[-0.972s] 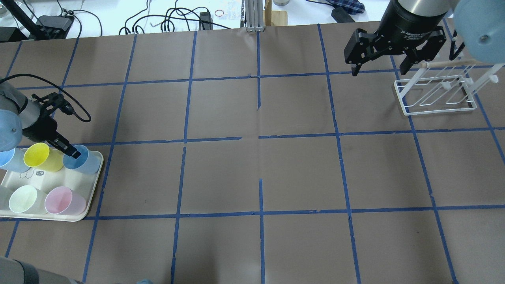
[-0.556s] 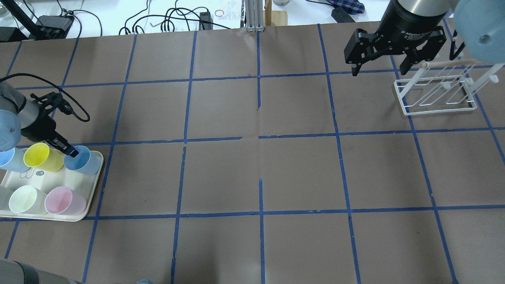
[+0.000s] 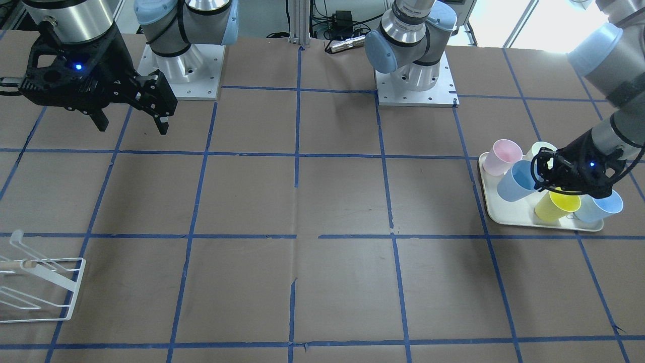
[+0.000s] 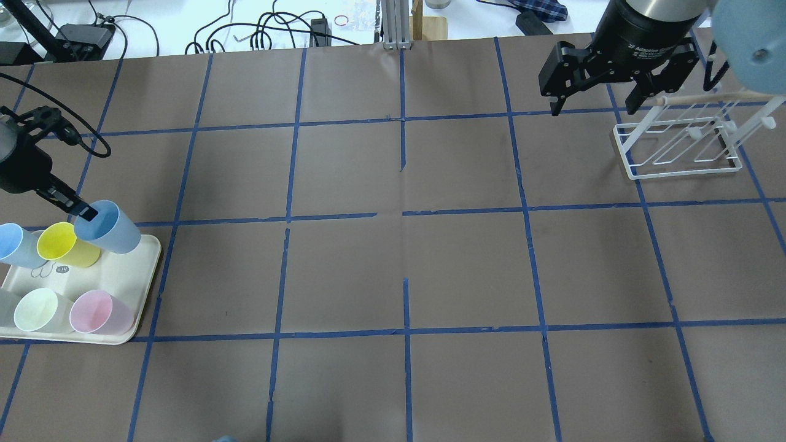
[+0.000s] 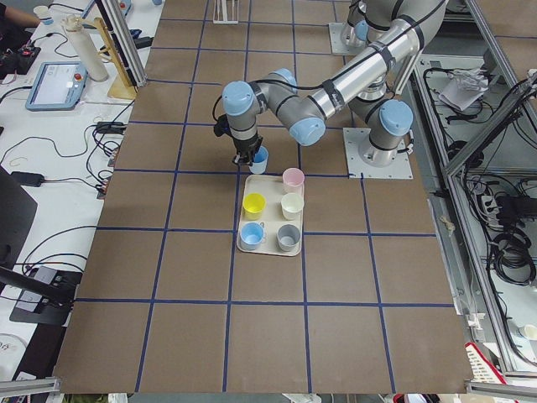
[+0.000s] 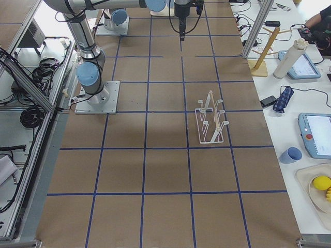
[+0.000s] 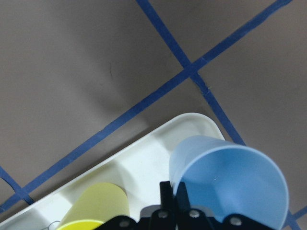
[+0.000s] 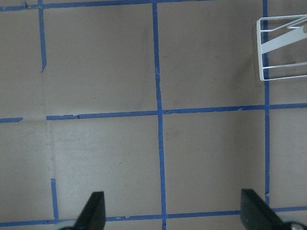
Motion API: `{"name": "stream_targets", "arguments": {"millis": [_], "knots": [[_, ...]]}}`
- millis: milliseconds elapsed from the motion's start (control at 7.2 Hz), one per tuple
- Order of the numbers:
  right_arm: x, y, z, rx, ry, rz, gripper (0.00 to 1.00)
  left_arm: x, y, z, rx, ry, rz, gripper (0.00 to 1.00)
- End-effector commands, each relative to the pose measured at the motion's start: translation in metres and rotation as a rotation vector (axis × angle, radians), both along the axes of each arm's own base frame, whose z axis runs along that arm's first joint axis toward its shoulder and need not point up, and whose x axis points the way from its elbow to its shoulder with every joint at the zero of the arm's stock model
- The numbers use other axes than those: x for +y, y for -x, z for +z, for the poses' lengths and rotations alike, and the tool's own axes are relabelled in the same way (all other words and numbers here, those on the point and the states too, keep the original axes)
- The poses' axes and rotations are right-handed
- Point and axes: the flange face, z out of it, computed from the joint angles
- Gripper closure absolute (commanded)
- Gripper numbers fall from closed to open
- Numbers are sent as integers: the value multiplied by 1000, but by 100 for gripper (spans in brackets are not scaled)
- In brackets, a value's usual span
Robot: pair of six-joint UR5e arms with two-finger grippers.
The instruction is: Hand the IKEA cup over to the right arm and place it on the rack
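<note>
My left gripper [image 4: 86,213] is shut on the rim of a sky-blue IKEA cup [image 4: 109,227] and holds it tilted, lifted off the far right corner of the cream tray [image 4: 142,283]. The left wrist view shows the cup [image 7: 229,181] pinched between the fingers [image 7: 168,196] above the tray corner. From the front, the cup [image 3: 515,181] hangs at the gripper [image 3: 543,175]. A second sky-blue cup [image 4: 15,244] stands on the tray. My right gripper [image 4: 594,105] is open and empty, hovering just left of the white wire rack [image 4: 675,142].
On the tray stand a yellow cup [image 4: 61,244], a pink cup [image 4: 99,312], a pale green cup [image 4: 37,310] and a grey cup [image 5: 289,238]. Blue tape grids the brown table. Cables lie beyond the far edge.
My left gripper has risen, lifting the blue cup off the tray. The right gripper has shifted only slightly.
</note>
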Motion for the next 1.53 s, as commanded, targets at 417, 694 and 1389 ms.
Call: {"name": "stream_targets", "arguments": {"millis": [417,694,1389], "knots": [[-5,58,16,-192,-50,-125,0,27,139,31,541,-117,50,100],[7,94,19,-379,-121,-212,0,36,217,36,833,-204,192,100],[43,104,5,-975,-412,-390,0,69,369,19,1328,-335,381,100]]}}
